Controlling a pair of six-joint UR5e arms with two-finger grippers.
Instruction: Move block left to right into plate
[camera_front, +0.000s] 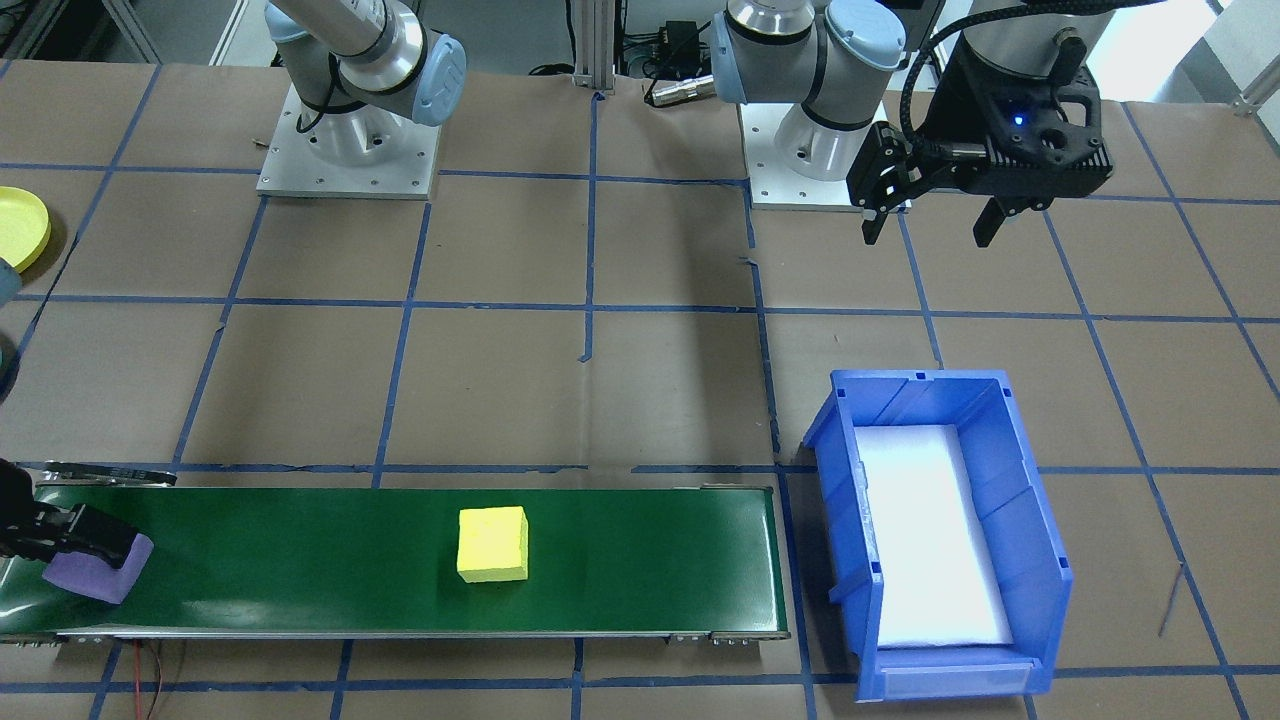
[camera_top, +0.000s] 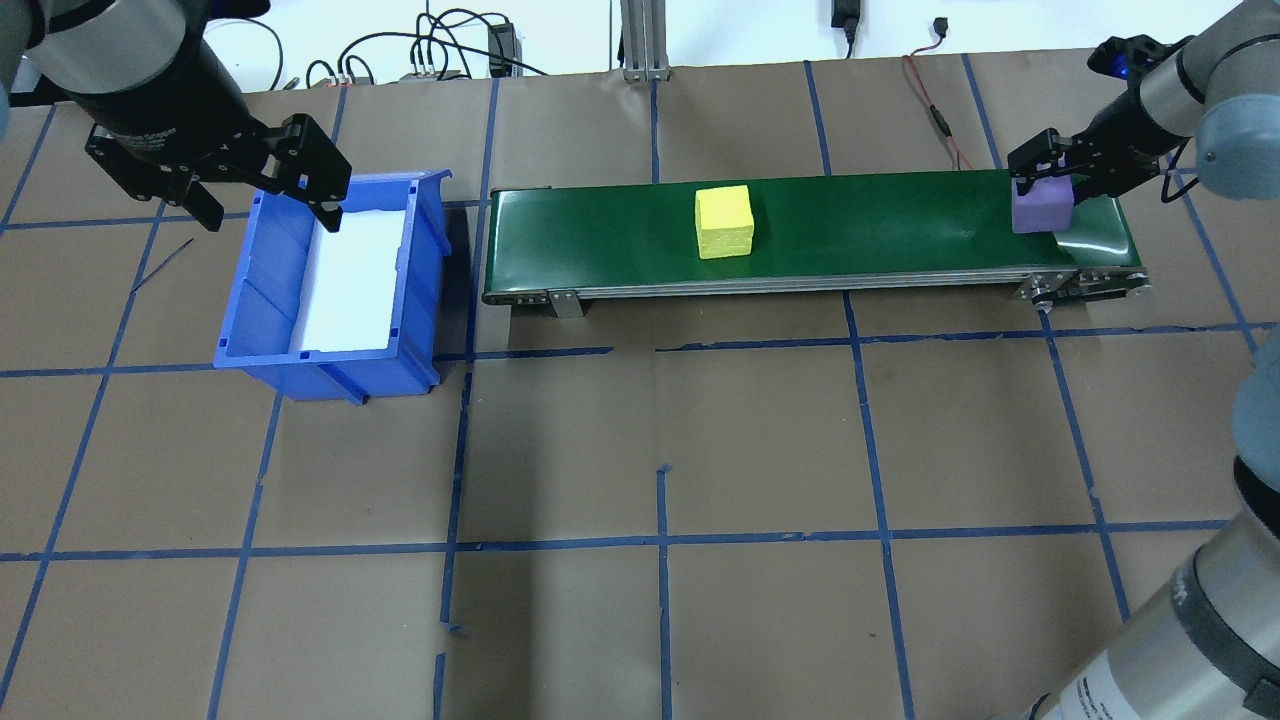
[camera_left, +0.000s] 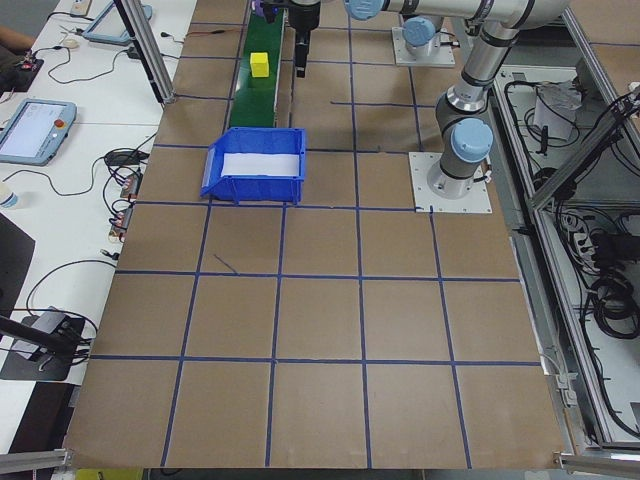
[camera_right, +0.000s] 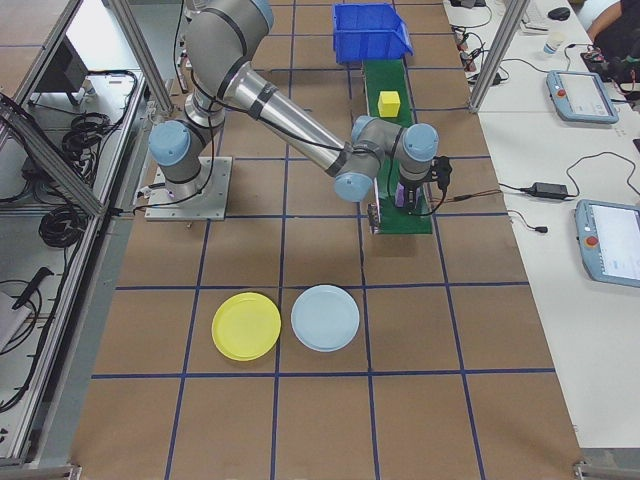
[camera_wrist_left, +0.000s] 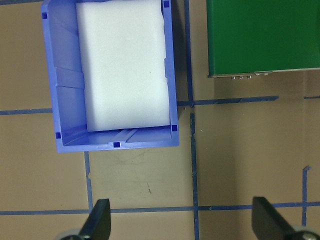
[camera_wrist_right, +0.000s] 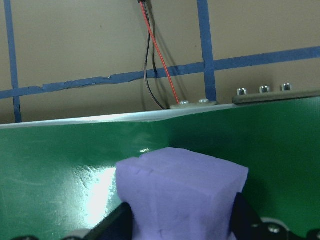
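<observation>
purple block (camera_top: 1042, 208) sits at the conveyor's (camera_top: 600, 240) right end, clenched in the right end effector (camera_top: 1048, 178) for lifting. yellow plate (camera_right: 246, 325) waits on the tabletop, well apart. left end effector (camera_top: 262, 195) hangs released above the bin (camera_top: 250, 310).

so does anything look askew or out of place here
Mostly tidy. The purple foam cube sits tilted at the green conveyor belt's end, one edge lifted, because the right gripper is clamped on it. The yellow foam cube lies flat mid-belt.
</observation>
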